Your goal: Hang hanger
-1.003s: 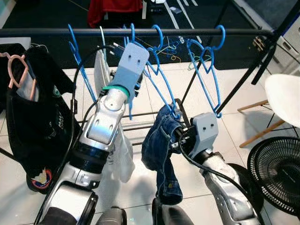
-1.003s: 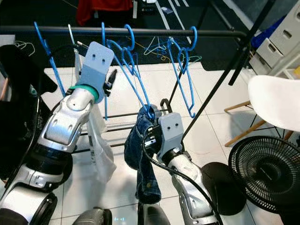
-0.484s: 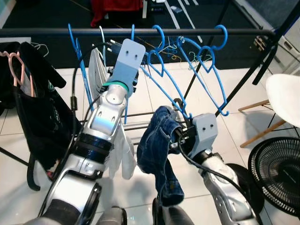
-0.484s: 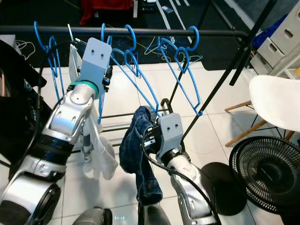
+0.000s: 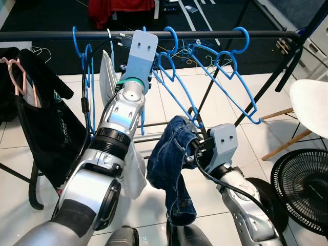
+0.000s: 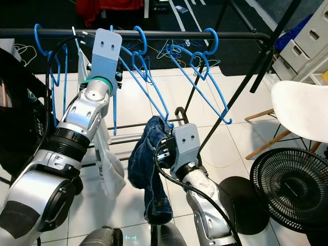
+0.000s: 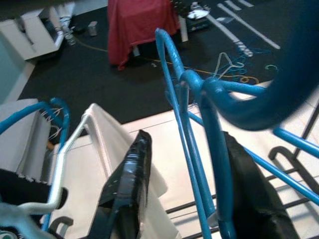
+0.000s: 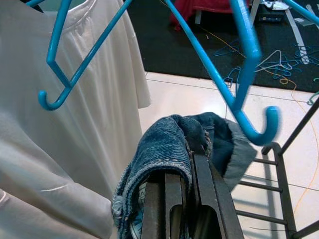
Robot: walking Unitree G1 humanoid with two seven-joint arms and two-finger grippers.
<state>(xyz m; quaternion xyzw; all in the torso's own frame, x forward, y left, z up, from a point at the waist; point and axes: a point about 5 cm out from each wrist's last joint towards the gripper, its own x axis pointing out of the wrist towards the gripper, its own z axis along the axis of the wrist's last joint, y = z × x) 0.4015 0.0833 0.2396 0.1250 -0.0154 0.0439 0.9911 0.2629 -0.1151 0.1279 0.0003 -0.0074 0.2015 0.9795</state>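
A black clothes rail [image 5: 215, 35] crosses the far side of the scene, and several blue hangers [image 5: 233, 77] are hooked over it. The left gripper [image 7: 182, 164] is raised to the rail at its left part; in the left wrist view its two black fingers [image 7: 129, 174] are seen spread, with the stem of a blue hanger [image 7: 192, 149] between them, though contact cannot be confirmed. Just left of that arm a white garment [image 5: 110, 82] hangs on a pale hanger, and further left a black garment [image 5: 38, 118] on a pink hanger [image 5: 18, 72]. The right gripper [image 8: 187, 199] is held lower and nearer, closed on a pair of blue jeans [image 5: 171, 169] draped over its fingers; the hooked end of a blue hanger [image 8: 259, 129] lies just above the denim. The slanted black frame leg [image 5: 266, 87] stands right of the hangers, with a white chair [image 5: 310, 107] and a black floor fan [image 5: 302, 184] at the right on the white tiled floor [image 5: 230, 128]. A red cloth [image 5: 120, 7] is draped over a piece of furniture on the dark floor beyond the rail.

Compared with one second ago, the left gripper is found at about the same height, still at rail level, and the hangers on the right are swung further rightward. The jeans and right gripper are placed much as before.
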